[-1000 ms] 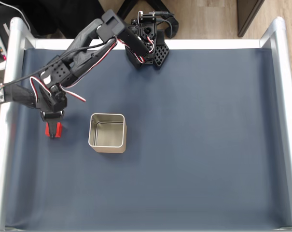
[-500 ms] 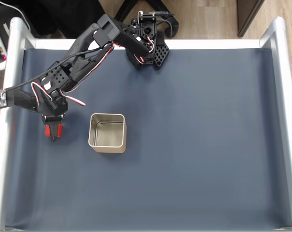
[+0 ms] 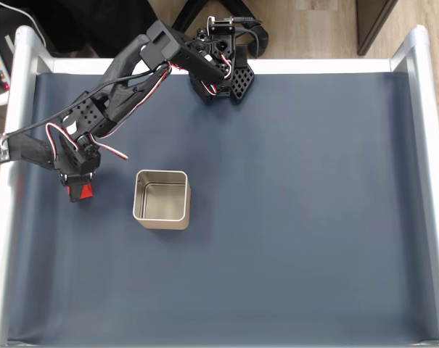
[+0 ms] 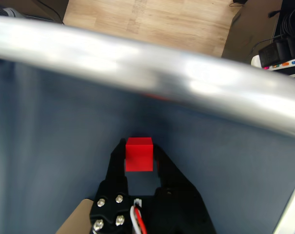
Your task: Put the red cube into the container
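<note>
Gripper (image 4: 137, 161) clamped on the red cube (image 4: 138, 154), seen from the wrist view with the block pinched between both black fingers and still down on the dark blue mat (image 3: 292, 217), the blurred aluminium rail (image 4: 137, 68) of the table frame crossing above. In the fixed view, the cube (image 3: 81, 192) sits at the tip of the arm near the table's left edge, with the container (image 3: 161, 199), an open square tin, standing just to its right and empty. The step in hand appears to be the grasp; the next move calls for swinging the load rightward over the tin's rim and centring it above the opening before letting go.
</note>
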You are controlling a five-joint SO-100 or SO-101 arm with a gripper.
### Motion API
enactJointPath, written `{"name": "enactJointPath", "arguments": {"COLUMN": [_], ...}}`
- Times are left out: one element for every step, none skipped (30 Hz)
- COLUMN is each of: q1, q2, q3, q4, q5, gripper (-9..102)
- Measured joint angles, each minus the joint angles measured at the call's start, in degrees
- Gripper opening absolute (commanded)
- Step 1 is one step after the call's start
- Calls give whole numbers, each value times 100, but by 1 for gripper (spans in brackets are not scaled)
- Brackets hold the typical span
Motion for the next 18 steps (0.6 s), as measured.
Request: {"name": "enactJointPath", "arguments": {"q1": [0, 0, 0, 0, 0, 0, 0, 0, 0, 0, 0, 0, -18, -44, -70, -97, -141, -193], "q2": [0, 9, 9, 9, 9, 9, 18, 18, 18, 18, 26, 26, 35, 62, 97, 141, 176, 220], "q3": [26, 53, 70, 70, 88, 97, 123, 132, 141, 141, 141, 141, 141, 141, 149, 149, 167, 185], "q4": [0, -18, -35, -35, -35, -44, -62, -70, -70, -70, -70, -70, -70, -70, -70, -35, -35, 9], "q5": [-35, -70, -97, -114, -132, -167, -193, -220, -237, -255, -272, -272, -281, -299, -316, -343, -369, -413], "gripper": [6, 5, 5, 4, 3, 2, 1, 0, 0, 0, 0, 0, 0, 0, 0, 0, 0, 0]}}
